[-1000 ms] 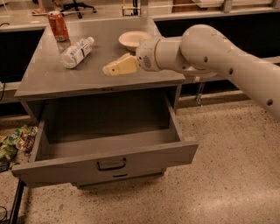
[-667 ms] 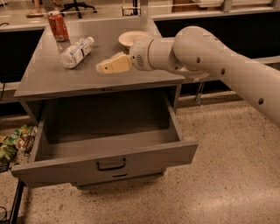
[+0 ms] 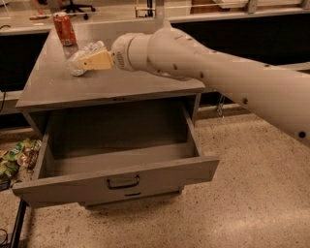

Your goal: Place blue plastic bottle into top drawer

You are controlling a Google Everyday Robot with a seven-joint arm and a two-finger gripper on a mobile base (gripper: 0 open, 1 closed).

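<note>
The blue plastic bottle (image 3: 76, 62) lies on its side on the grey cabinet top (image 3: 58, 87), back left, just right of a red soda can (image 3: 64, 29). My gripper (image 3: 88, 61), pale yellow at the end of the white arm (image 3: 193, 58), reaches in from the right and lies over the bottle's right part, hiding it. The top drawer (image 3: 72, 186) stands pulled open below the cabinet top. Its dark bar handle (image 3: 123, 182) is centred on the front panel, and nothing shows inside it.
Crumpled green and yellow packaging (image 3: 14, 157) lies on the floor left of the drawer. A dark counter and a chair base (image 3: 77, 7) stand behind the cabinet. Speckled floor (image 3: 242, 193) lies to the right of the drawer.
My arm has swung left across the cabinet top, from beside the white bowl to the bottle. The bowl is now hidden behind the arm. The drawer and can have not moved.
</note>
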